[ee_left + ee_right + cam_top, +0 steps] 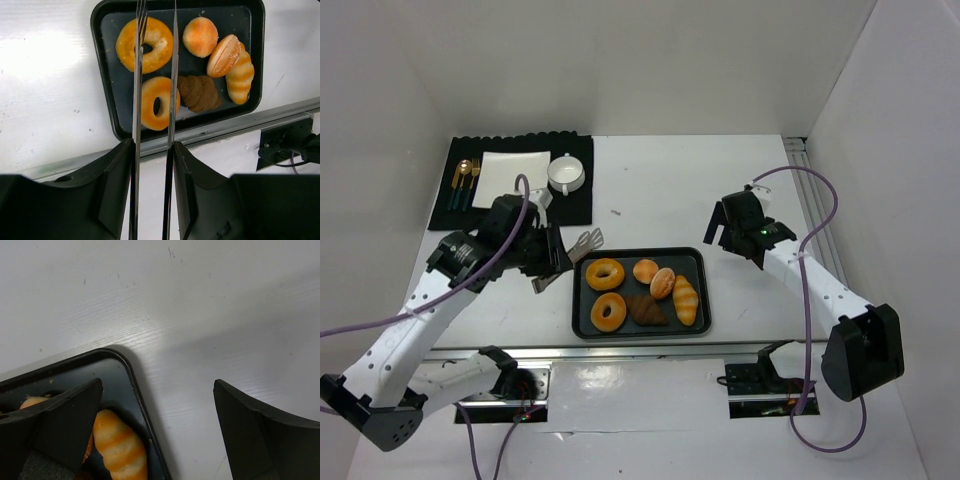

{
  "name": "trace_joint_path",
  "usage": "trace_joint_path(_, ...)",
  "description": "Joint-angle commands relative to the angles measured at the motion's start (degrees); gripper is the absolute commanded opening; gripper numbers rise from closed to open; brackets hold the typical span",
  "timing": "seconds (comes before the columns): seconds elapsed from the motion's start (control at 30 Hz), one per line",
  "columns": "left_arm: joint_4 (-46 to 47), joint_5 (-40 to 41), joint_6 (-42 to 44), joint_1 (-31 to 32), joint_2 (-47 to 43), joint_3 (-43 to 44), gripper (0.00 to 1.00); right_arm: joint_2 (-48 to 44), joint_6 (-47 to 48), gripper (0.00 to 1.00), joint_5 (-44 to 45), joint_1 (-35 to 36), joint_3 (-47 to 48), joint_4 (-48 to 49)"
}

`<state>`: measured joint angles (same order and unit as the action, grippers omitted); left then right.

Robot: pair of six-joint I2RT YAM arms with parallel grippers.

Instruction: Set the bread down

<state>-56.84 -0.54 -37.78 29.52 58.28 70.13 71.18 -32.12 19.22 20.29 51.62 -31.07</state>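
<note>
A dark tray (692, 262) holds two ring breads (606, 273) (609, 311), a round bun (646, 270), an oval bun (663, 283), a striped roll (686, 300) and a brown croissant (646, 310). My left gripper (552, 262) holds metal tongs (584, 242), whose tips hang empty by the tray's far left corner. In the left wrist view, the gripper (152, 145) holds the tongs (173, 75) slightly apart, in line with both rings (160, 37) (156, 87). My right gripper (720, 232) is open and empty by the tray's far right corner (127, 370), above the bare table.
A black mat (510, 210) at the back left carries a white square plate (515, 167), a white cup (565, 173) and cutlery (467, 180). A metal rail (650, 348) runs along the table's near edge. White walls enclose the table.
</note>
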Motion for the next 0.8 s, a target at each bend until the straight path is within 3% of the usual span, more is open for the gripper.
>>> trace_joint_path(0.0, -2.14, 1.85, -3.09, 0.37, -2.55, -1.04, 0.49, -1.57, -0.66, 0.99, -0.50, 0.54, 0.68, 2.68)
trace_joint_path(0.23, -3.81, 3.52, -10.11, 0.37, -3.61, -7.19, 0.52, -1.57, -0.14, 0.99, 0.02, 0.54, 1.91, 2.15)
trace_joint_path(0.77, 5.94, -2.10, -10.12, -0.78, -2.38, -15.37, 0.56, -1.57, -0.14, 0.99, -1.03, 0.54, 1.91, 2.68)
